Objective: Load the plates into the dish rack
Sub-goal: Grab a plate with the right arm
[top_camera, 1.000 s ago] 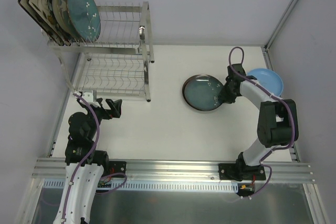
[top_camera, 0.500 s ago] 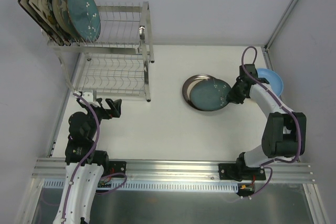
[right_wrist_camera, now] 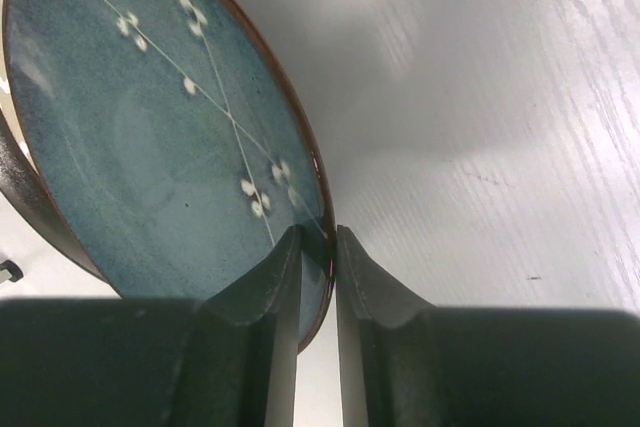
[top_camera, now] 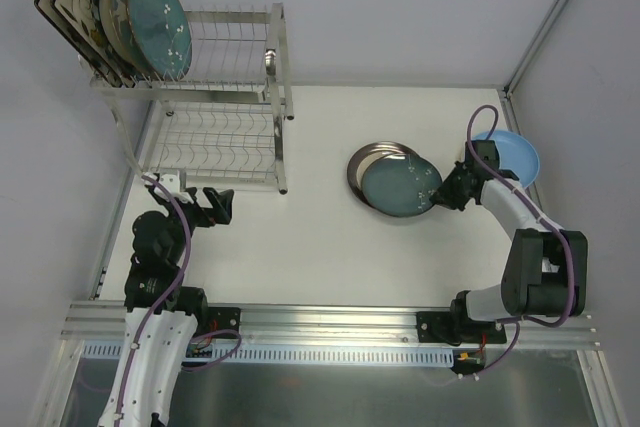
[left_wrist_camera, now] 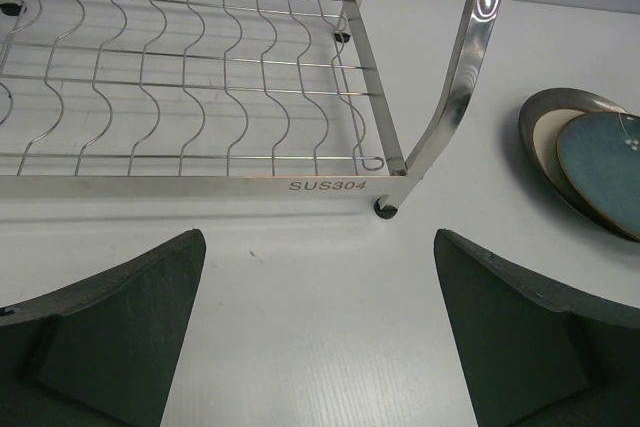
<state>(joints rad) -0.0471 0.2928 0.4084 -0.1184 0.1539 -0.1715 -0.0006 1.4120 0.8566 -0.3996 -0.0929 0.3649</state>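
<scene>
Your teal plate [top_camera: 400,190] sits right of centre in the overhead view. It overlaps a dark-rimmed plate [top_camera: 368,159] that peeks out at its upper left, and it looks tipped up on its right side. The right gripper [right_wrist_camera: 318,239] pinches its rim, one finger on each face with only the edge between them, so you are at the pick-up step for this plate. A light blue plate [top_camera: 512,153] waits just right of that arm, on the table [top_camera: 300,237]. The dish rack [top_camera: 225,107] stands at the upper left of the overhead view, with racked plates [top_camera: 135,17] leaning upright at the left end of its top tier; the wire slots to their right and the lower tier show none. Next, I judge, you need to lift the plate clear of the one beneath, carry it left across the frame, turn it on edge and lower it between two free wires. The hold is on the rim only, so expect it to swing. The left gripper [left_wrist_camera: 318,292] hangs with its fingers spread wide at the rack's lower front corner, holding nothing. The only writing is a stamp [left_wrist_camera: 328,185] on the rack's front bar, "SUS304".
</scene>
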